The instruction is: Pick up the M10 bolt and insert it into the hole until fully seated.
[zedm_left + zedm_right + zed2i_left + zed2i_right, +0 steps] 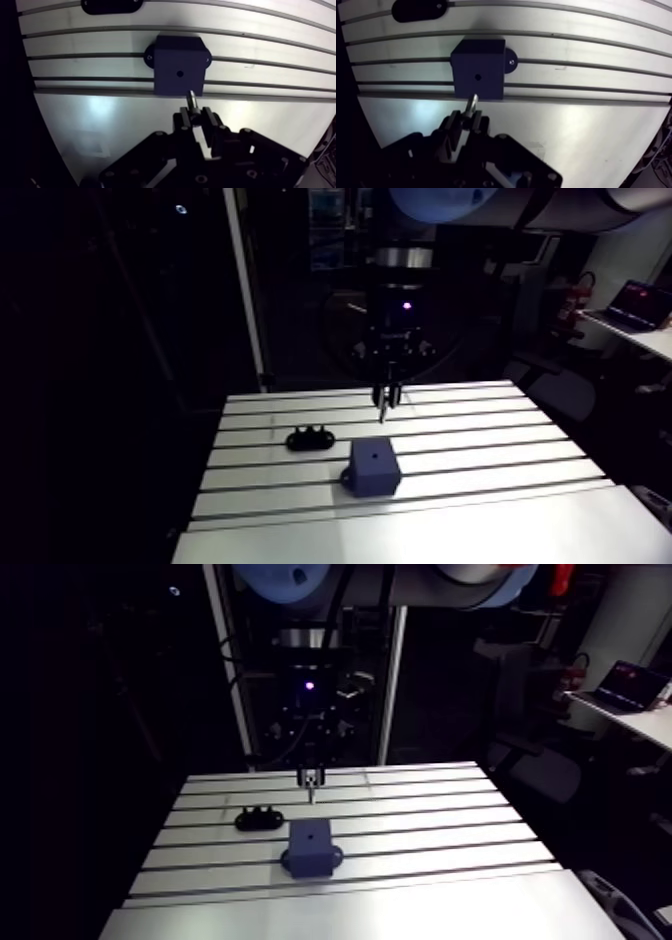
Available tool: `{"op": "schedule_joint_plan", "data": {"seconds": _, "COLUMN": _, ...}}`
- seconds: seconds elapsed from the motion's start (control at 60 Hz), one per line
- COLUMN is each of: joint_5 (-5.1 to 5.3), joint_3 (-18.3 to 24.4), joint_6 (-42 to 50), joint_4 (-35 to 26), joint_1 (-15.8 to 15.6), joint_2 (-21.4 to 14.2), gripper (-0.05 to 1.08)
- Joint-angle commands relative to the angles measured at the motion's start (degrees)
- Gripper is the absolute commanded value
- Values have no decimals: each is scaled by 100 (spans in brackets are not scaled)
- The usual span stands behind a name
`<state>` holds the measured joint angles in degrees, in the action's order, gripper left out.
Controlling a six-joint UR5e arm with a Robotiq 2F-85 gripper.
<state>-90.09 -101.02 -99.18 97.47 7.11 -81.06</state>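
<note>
Two things sit on the desk (480, 434): black holder (309, 438) at the left, then the blue block (373, 467), its hole (180, 73) empty; claw (196, 117) is clamped on the M10 bolt (192, 98), hanging above the desk just beside the block; pickup looks done, aligning and seating are left.

A robotics lab, shown by the slotted aluminium fixture table (480, 528).

The surface (100, 120) is bare metal, smooth, with a satin sheen and soft glare. The block (179, 70) looks like plastic: dark, matt, even faces. The bolt (192, 99) is bright, glossy metal. The hand (196, 115) has a black, matt finish. The material of the black holder (310, 438) cannot be determined.
</note>
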Motion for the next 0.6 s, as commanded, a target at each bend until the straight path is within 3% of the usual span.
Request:
{"op": "schedule_joint_plan", "data": {"seconds": 0.017, "joint_5": -4, "joint_3": -35, "joint_6": -88, "joint_4": 12, "joint_1": 1, "joint_2": 66, "gripper": 108}}
{"op": "schedule_joint_plan", "data": {"seconds": 0.267, "joint_5": 13, "joint_3": -280, "joint_6": -115, "joint_4": 563, "joint_1": 1, "joint_2": 78, "gripper": 108}}
{"op": "schedule_joint_plan", "data": {"seconds": 0.6, "joint_5": 38, "joint_3": -343, "joint_6": -99, "joint_4": 576, "joint_1": 1, "joint_2": 121, "gripper": 108}}
